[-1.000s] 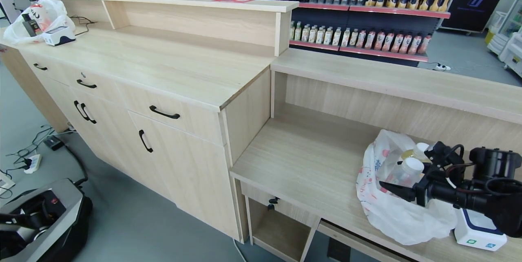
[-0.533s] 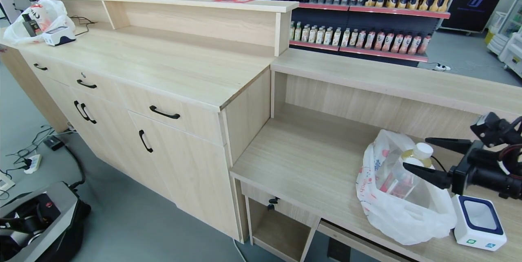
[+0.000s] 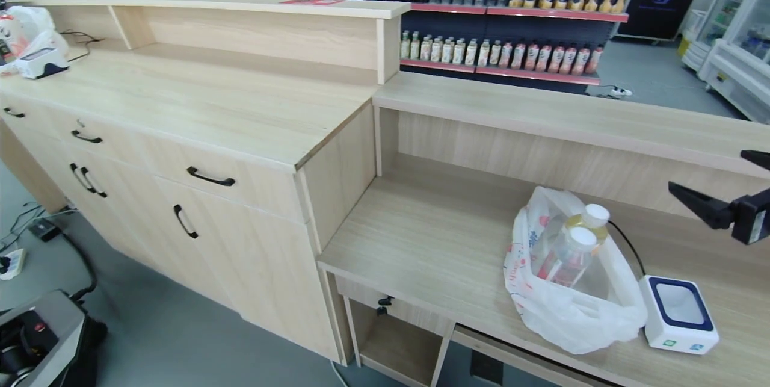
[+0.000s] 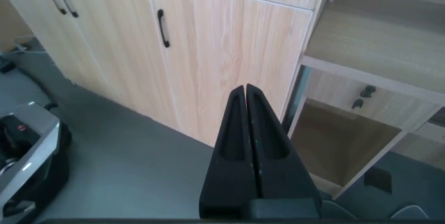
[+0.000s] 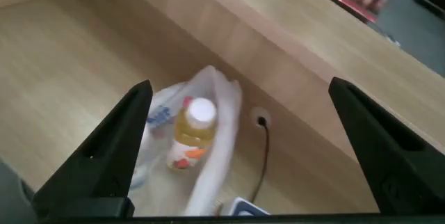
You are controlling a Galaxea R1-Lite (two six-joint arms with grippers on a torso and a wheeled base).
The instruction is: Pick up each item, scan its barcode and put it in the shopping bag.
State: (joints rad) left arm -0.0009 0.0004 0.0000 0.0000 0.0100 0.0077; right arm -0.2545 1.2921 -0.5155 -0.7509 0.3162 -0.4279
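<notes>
Over the last second the right gripper (image 3: 722, 185) rose out of the mouth of the shopping bag (image 3: 559, 321) and drew off to the robot's right. The head camera also swung, so the whole scene slid sideways, while the bag kept its place on the lower counter (image 3: 421, 236).

The 2 bottles (image 3: 568, 254) stood leaning together inside the bag, white caps up and showing above its slack rim. The scanner (image 3: 678, 315) sat just beside the bag on its right, window facing up, with its cable (image 3: 625, 245) running back along the counter behind the bag. The right gripper hung above and to the right of all this, its fingers spread wide and holding nothing. The left gripper (image 4: 247, 147) was low in front of the cabinet doors (image 4: 229, 50), over the floor, its fingers pressed together on nothing.

The step in hand looked like the retreat after a drop, with both bottles bagged. Done well, it would mean keeping the fingers spread and lifting until clear of the caps and the bag's loose handles, then moving sideways. The arm should stay high over the scanner and its cable, since a snag could tip the bag and spill the bottles. The drinks shelves (image 3: 511, 53) stood well beyond the counter.
</notes>
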